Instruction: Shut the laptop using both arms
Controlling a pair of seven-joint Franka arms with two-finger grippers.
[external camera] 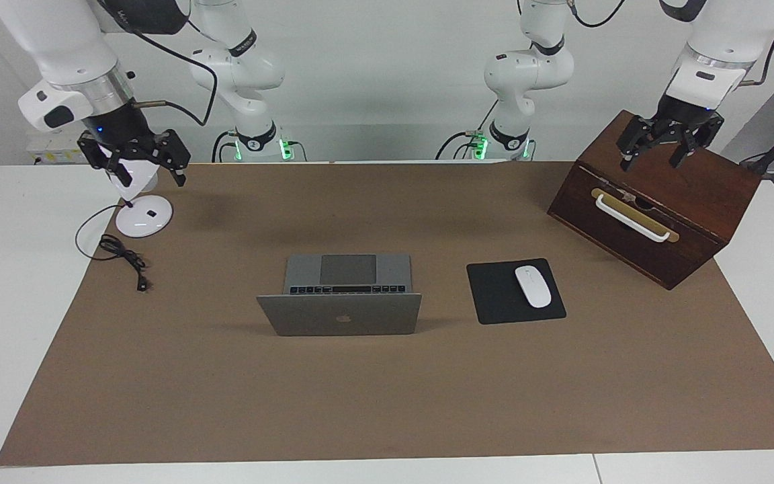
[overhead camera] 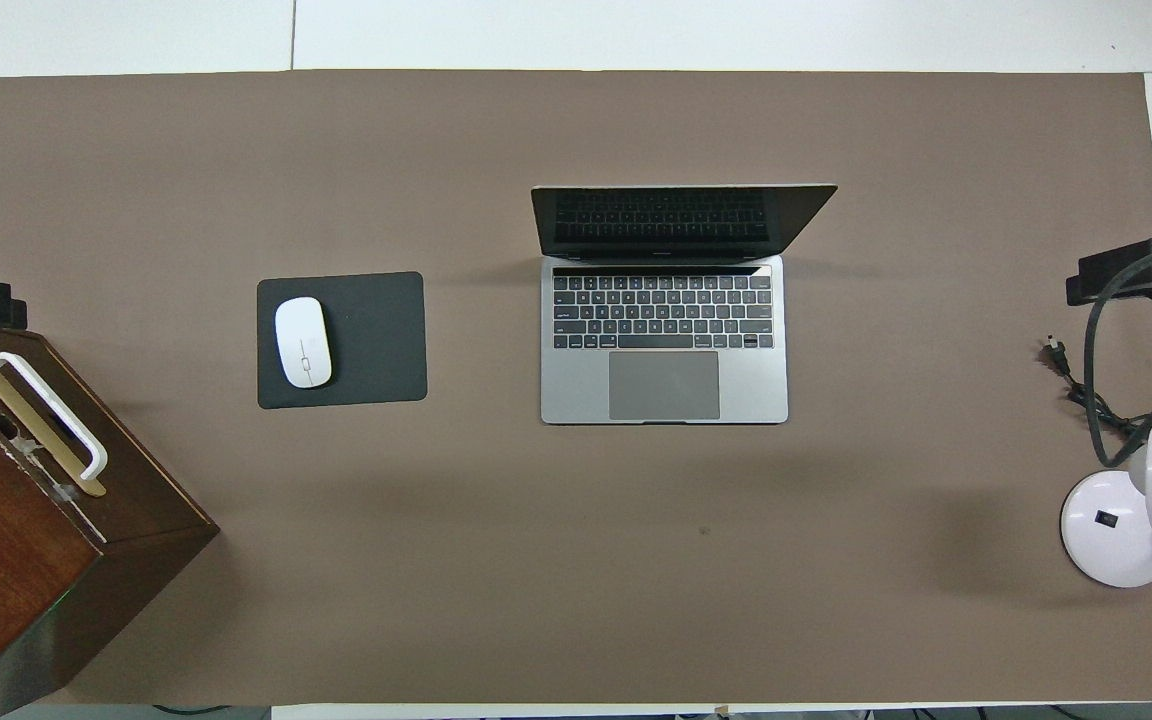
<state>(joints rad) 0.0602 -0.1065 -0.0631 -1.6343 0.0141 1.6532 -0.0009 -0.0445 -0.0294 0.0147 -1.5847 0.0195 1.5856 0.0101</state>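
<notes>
The silver-grey laptop (external camera: 340, 314) (overhead camera: 664, 385) stands open in the middle of the brown mat, its lid upright, its keyboard and trackpad toward the robots. Both arms hang high and well apart from it. My right gripper (external camera: 148, 173) is open, over the white desk lamp at the right arm's end of the table. My left gripper (external camera: 653, 156) is open too, over the top of the wooden box at the left arm's end. Neither holds anything. In the overhead view only dark edges of the grippers show at the sides.
A white desk lamp (external camera: 144, 218) (overhead camera: 1116, 530) with a black cable (external camera: 121, 255) sits at the right arm's end. A black mouse pad (external camera: 494, 296) (overhead camera: 376, 340) with a white mouse (external camera: 533, 286) (overhead camera: 303, 342) lies beside the laptop. A dark wooden box (external camera: 689, 195) (overhead camera: 26, 540) has a white handle.
</notes>
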